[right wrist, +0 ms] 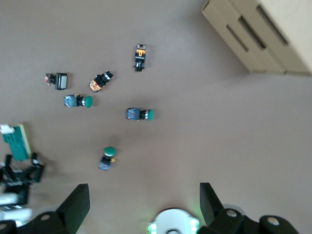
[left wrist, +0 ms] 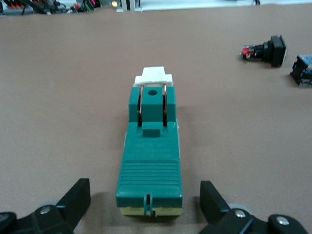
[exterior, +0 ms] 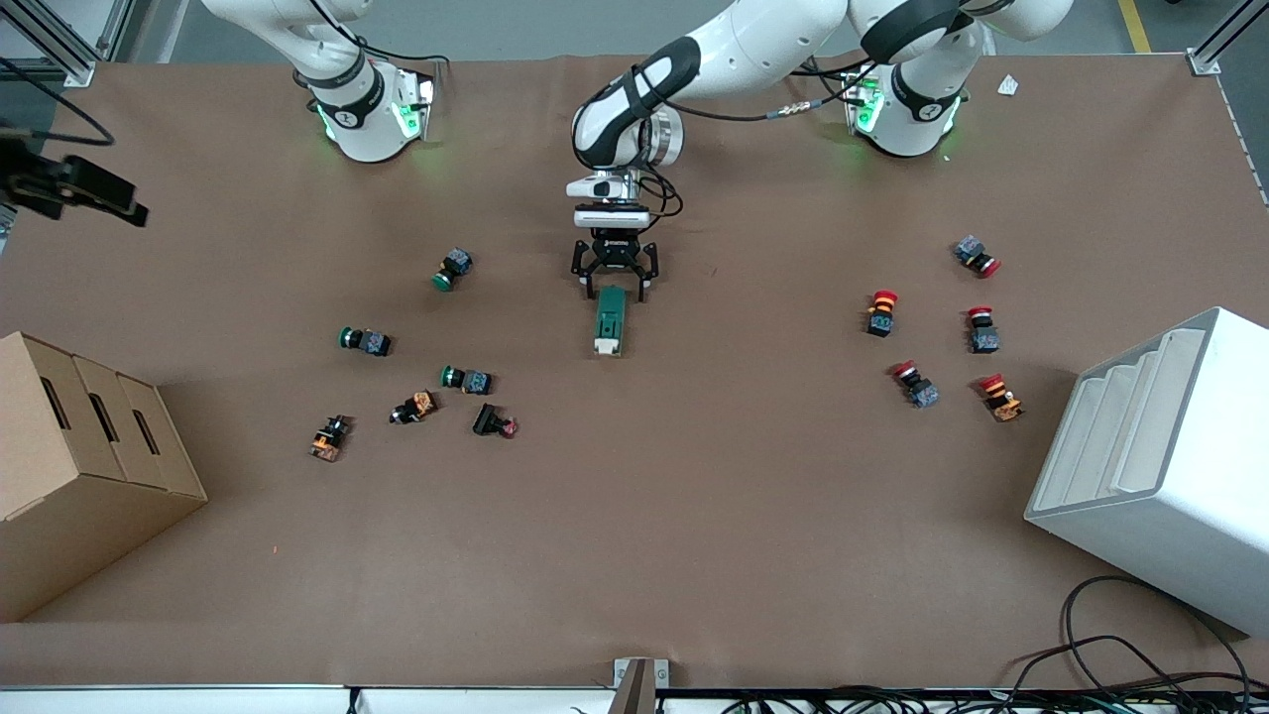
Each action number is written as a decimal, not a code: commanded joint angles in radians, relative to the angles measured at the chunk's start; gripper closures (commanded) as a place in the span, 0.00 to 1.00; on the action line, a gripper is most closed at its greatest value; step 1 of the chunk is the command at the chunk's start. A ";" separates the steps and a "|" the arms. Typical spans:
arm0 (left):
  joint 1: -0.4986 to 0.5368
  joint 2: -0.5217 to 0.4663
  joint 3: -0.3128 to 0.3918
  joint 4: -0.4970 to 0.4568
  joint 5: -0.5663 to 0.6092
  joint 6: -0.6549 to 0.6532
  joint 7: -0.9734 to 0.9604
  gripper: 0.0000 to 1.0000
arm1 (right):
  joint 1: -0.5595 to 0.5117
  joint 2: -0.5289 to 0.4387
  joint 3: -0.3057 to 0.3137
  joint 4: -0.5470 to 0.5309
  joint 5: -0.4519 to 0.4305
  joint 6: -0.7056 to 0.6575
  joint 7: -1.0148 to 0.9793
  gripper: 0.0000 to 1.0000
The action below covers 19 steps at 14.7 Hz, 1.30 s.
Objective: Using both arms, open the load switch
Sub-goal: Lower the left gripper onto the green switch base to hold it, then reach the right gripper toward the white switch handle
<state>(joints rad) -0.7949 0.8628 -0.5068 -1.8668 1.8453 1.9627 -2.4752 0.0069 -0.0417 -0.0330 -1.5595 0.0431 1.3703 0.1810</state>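
Note:
The load switch [exterior: 610, 322] is a dark-green block lying flat mid-table, its white lever [exterior: 607, 347] at the end nearer to the front camera. My left gripper [exterior: 615, 286] is down at the switch's other end, open. Its fingers [left wrist: 78, 195] stand on either side of the green body [left wrist: 151, 156] with a gap on each side, touching nothing. The lever [left wrist: 153, 75] points away from the gripper. My right gripper [right wrist: 144, 204] is open and empty, high over its own green-lit base [right wrist: 173, 222], at the left edge of the front view. From there the switch [right wrist: 17, 141] shows far off.
Green and orange push buttons [exterior: 466, 379] lie scattered toward the right arm's end, red ones [exterior: 880, 312] toward the left arm's end. A cardboard box [exterior: 79, 466] stands at the right arm's end. A white stepped rack [exterior: 1160, 466] stands at the left arm's end.

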 commanded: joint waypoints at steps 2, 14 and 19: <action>-0.033 0.027 0.008 0.012 0.028 -0.074 -0.031 0.01 | 0.056 0.061 0.083 -0.017 0.066 0.035 0.386 0.00; -0.066 0.064 0.021 0.012 0.078 -0.116 -0.108 0.01 | 0.404 0.481 0.220 -0.007 0.066 0.539 1.482 0.00; -0.072 0.064 0.022 0.011 0.078 -0.120 -0.108 0.01 | 0.447 0.652 0.222 0.019 0.072 0.650 1.676 0.00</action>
<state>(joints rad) -0.8545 0.8972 -0.4936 -1.8684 1.8999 1.8390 -2.5630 0.4289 0.5492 0.1891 -1.5799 0.1082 2.0108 1.7869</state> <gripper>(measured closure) 0.004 0.000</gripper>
